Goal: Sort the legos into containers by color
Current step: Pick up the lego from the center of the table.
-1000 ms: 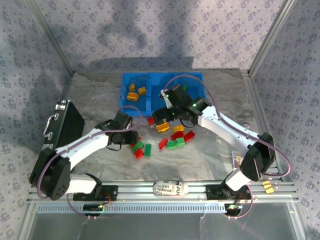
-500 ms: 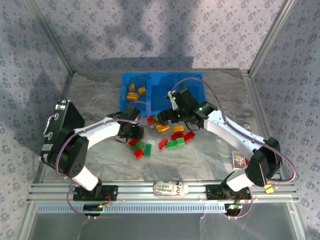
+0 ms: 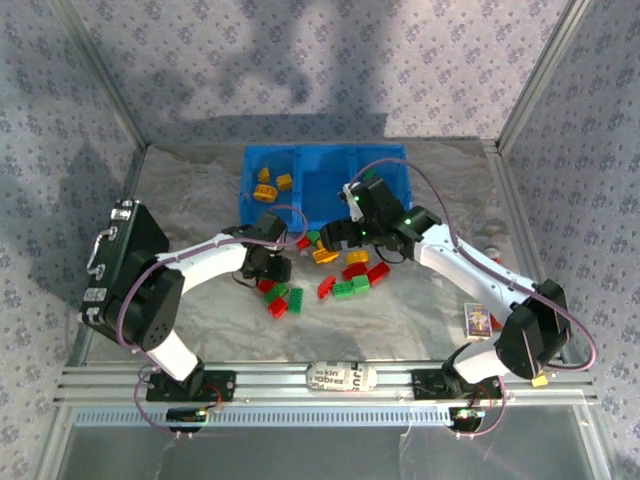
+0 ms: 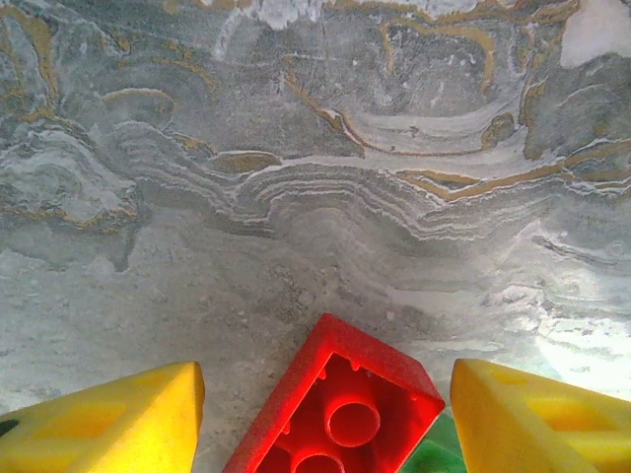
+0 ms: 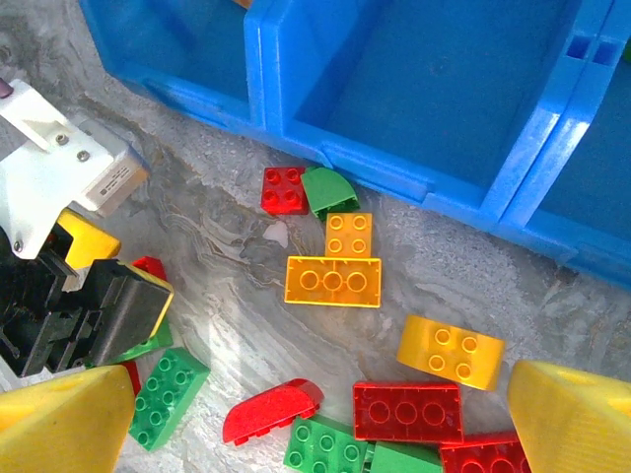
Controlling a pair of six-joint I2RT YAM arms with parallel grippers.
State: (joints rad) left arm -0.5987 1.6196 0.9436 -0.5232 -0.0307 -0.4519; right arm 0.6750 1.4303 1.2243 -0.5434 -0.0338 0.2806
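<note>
- Left gripper point(image 4: 326, 386), jaws apart, straddles a red brick point(image 4: 340, 419) resting against a green one point(image 4: 430, 459) — closing may pinch both.
- Right gripper point(image 5: 315, 389), jaws wide, hangs over the loose legos point(image 5: 333, 281) nearby — the arms could collide.
- Blue bin point(image 3: 325, 170) just beyond: a brick could land in the wrong compartment.

Bin point(image 3: 318, 182) at 12 o'clock on tabletop point(image 3: 400, 310), loose bricks point(image 3: 350, 288) just before it, some in its left compartment point(image 3: 276, 206), case point(image 3: 125, 255) at 9 o'clock

Black hard case point(image 3: 125, 245) at left edge — small card point(image 3: 478, 318) at right, on marbled tabletop point(image 3: 195, 190).
</note>
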